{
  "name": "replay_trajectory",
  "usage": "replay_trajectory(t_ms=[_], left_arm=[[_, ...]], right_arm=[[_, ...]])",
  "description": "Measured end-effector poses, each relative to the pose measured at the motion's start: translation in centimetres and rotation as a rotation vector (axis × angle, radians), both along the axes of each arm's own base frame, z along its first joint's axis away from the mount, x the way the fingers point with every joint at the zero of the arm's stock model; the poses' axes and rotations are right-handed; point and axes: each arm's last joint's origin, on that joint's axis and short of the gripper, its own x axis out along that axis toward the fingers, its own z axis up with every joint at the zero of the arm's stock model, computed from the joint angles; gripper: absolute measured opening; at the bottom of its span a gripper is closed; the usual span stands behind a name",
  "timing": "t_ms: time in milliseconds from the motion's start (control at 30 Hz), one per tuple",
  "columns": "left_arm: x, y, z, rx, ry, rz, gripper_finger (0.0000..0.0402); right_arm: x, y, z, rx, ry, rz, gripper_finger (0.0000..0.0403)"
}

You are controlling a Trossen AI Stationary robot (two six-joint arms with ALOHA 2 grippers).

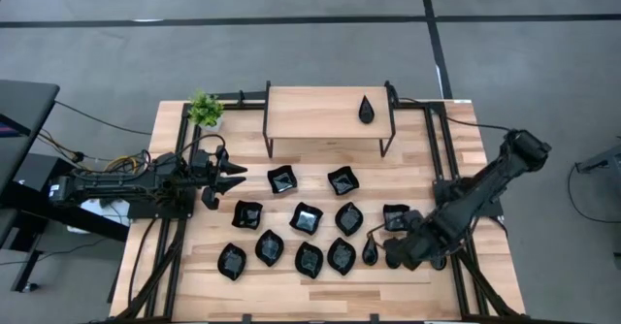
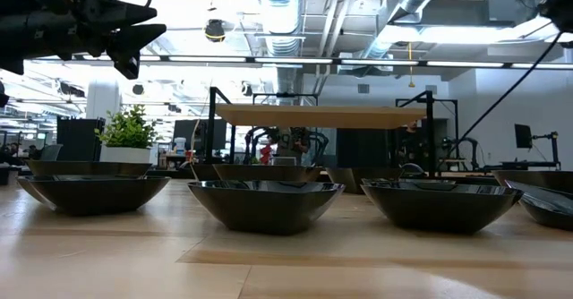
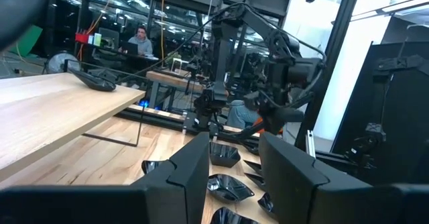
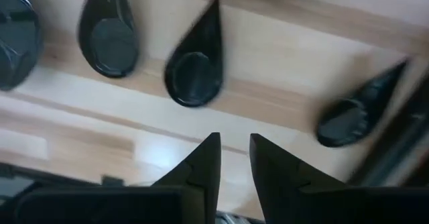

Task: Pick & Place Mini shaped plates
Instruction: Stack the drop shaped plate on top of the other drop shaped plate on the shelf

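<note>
The mini shaped plates (image 1: 306,217) lie scattered in loose rows across the middle of the wooden worktop (image 1: 175,285), glossy black against the pale boards: wavy squares, leaf shapes and teardrops. One more teardrop plate (image 1: 366,110) sits apart from the rest, up on the small raised shelf (image 1: 310,111) at the back of the worktop. A little green plant (image 1: 205,109) stands by the shelf's left end.

The right gripper (image 1: 380,251) is down low at the near right side of the spread, over the teardrop dishes there. In its wrist view the fingers (image 4: 204,163) are parted by a narrow gap with bare wood showing between them, holding nothing, and a teardrop plate (image 4: 195,66) lies just ahead of the tips.

The left gripper (image 1: 233,176) hangs raised over the left side of the worktop, beside the plates, its fingers (image 3: 191,170) spread and empty.
</note>
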Motion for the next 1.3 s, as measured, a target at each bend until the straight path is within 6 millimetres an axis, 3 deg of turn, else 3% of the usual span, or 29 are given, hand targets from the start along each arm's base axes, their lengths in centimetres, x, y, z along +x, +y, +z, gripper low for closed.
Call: replay_trajectory(t_ms=[400, 900, 1300], left_arm=[[0.0, 0.0, 0.1, 0.001, -0.008, 0.000, 0.0132], [0.0, 0.0, 0.1, 0.009, -0.007, 0.001, 0.0132], [0.0, 0.0, 0.1, 0.012, -0.007, 0.002, 0.0132]], right_arm=[[0.7, 1.4, -2.2, -0.066, 0.048, 0.001, 0.0076], [0.6, 1.2, -2.2, -0.094, 0.045, 0.025, 0.0077], [0.8, 1.4, -2.2, -0.081, 0.021, 0.035, 0.0109]])
